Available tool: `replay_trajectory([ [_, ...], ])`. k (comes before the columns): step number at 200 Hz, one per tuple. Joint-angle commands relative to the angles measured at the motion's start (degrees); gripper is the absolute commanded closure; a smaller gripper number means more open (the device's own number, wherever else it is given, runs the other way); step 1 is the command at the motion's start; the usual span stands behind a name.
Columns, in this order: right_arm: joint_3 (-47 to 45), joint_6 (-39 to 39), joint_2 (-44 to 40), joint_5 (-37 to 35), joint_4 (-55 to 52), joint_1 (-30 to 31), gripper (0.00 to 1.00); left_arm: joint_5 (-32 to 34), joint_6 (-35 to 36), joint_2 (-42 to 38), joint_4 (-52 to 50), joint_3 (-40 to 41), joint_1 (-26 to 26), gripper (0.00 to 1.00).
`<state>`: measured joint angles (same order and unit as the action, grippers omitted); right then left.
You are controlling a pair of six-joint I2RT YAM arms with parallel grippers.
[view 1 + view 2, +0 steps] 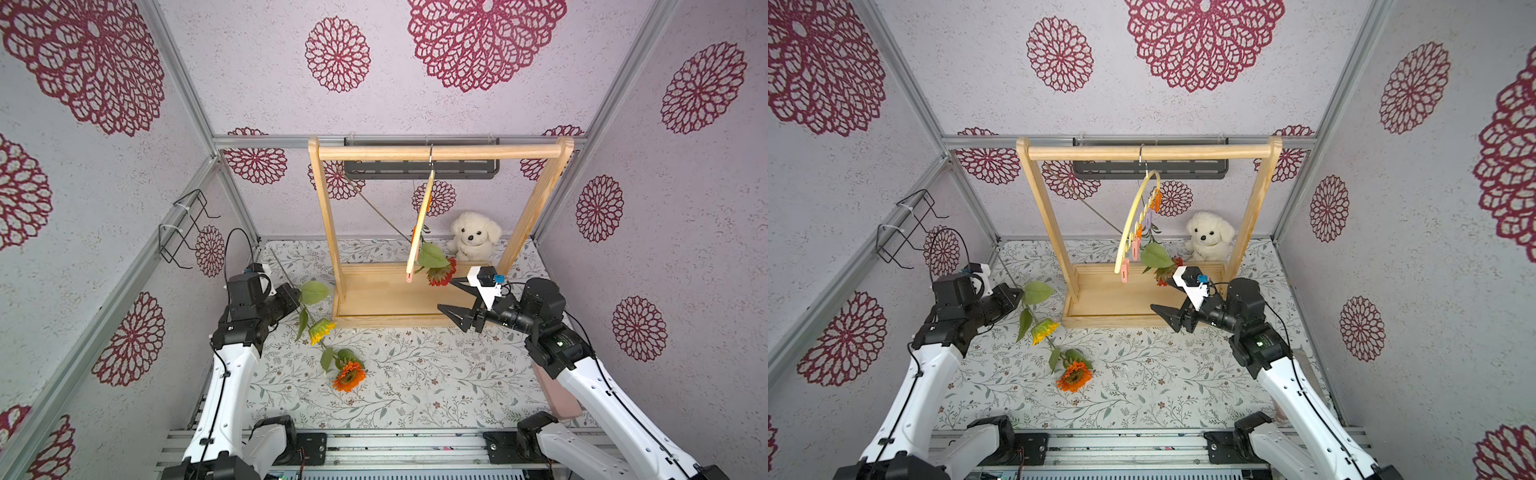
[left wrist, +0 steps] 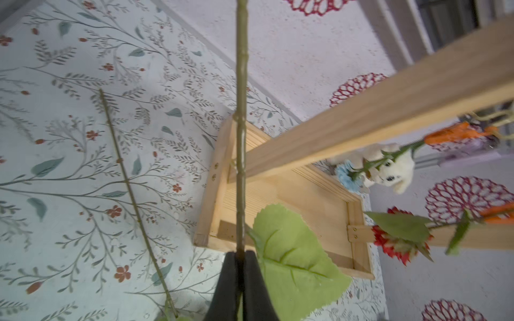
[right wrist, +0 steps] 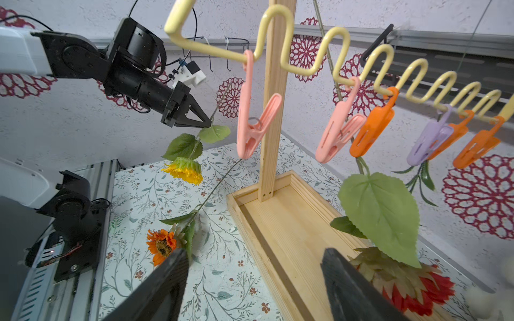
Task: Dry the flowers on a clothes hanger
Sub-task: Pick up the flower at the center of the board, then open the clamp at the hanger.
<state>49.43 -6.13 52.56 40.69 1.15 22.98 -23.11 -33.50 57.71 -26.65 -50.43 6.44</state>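
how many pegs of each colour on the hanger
pink pegs: 2
orange pegs: 3
lilac pegs: 1
total: 6

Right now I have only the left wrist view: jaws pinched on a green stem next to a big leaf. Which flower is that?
Observer: It is the yellow sunflower. Its head hangs down below the left gripper.
Operator: What is the other arm doing?
Observer: The right gripper is open and holds nothing. It is at the front edge of the wooden rack base.
Operator: I see a second stem lying flat. Whose is it?
Observer: It belongs to the orange bloom, which lies on the table.
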Motion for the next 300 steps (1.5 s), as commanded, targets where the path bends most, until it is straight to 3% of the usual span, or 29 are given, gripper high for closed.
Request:
replay_trajectory([
  [1,4.4,7.7,2.6,7.1,5.5,-2.0,0.20,-5.4,2.7,-1.2,7.0,1.3,-4.8,1.00],
  [50,11.6,17.8,11.7,13.5,9.4,-7.1,0.21,1.4,4.7,-5.1,26.3,5.5,-19.3,1.00],
  [80,18.0,20.4,18.8,16.3,7.4,-8.1,0.23,3.4,7.5,1.4,29.8,1.9,-26.4,1.00],
  [111,22.2,25.2,25.0,17.0,9.9,-7.9,0.24,5.2,5.0,10.4,37.9,-1.6,-30.8,1.00],
  [137,24.5,26.2,28.3,17.5,12.0,-7.3,0.24,8.1,0.7,16.1,47.5,-3.0,-31.9,1.00],
  [186,30.3,25.0,33.9,17.9,11.9,-5.0,0.25,10.1,-7.1,23.6,56.6,-5.8,-32.1,1.00],
  [245,34.0,23.7,37.7,18.0,11.2,-3.3,0.25,11.6,-17.5,28.0,68.2,-4.2,-32.2,1.00],
  [300,38.1,21.4,40.9,17.6,6.4,-3.1,0.33,12.7,-23.5,31.1,78.0,-1.0,-33.1,1.00],
])
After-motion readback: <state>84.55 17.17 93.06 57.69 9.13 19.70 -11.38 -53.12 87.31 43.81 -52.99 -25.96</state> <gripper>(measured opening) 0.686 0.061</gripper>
